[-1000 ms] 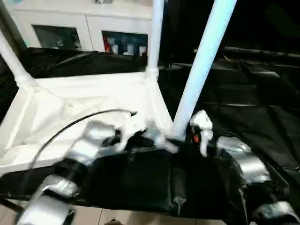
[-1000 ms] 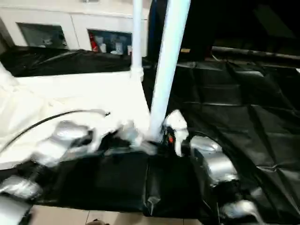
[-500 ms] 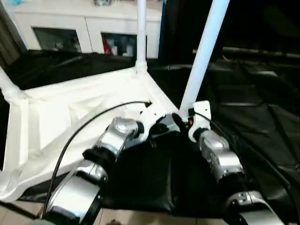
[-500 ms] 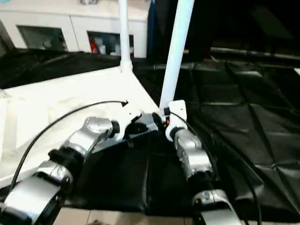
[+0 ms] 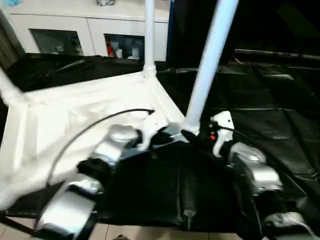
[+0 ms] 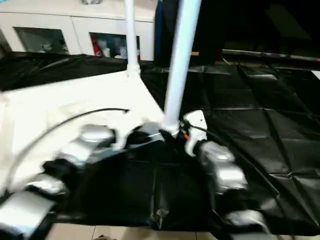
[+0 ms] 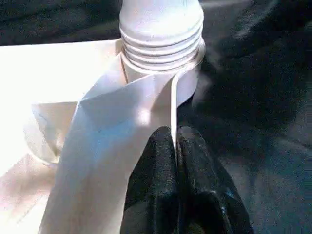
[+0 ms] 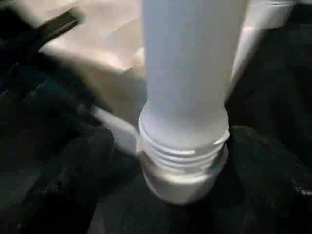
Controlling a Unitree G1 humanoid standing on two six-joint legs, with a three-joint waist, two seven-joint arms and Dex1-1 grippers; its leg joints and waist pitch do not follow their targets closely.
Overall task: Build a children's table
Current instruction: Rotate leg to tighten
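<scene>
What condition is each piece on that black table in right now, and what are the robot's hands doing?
tabletop: upside down, ribbed side up.
near leg: upright in its corner socket, threads showing.
far leg: upright in its socket.
left gripper: shut on the tabletop's rim.
right gripper: fingers either side of the near leg's base.

I am looking down on a large table draped in black cloth [image 5: 260, 115], creased and shiny, which fills most of my head views. Its near edge hangs over a pale tiled floor [image 5: 150, 232] at the bottom of the frame. Directly on the cloth lies the white plastic tabletop [image 5: 65, 125], underside up, covering the left half of the black surface. Its near right corner socket [image 7: 187, 73] sits against the cloth, with a threaded white leg [image 8: 187, 87] standing in it. Another leg [image 5: 149, 35] stands upright at the far corner. The cloth to the right of the tabletop is bare.
</scene>
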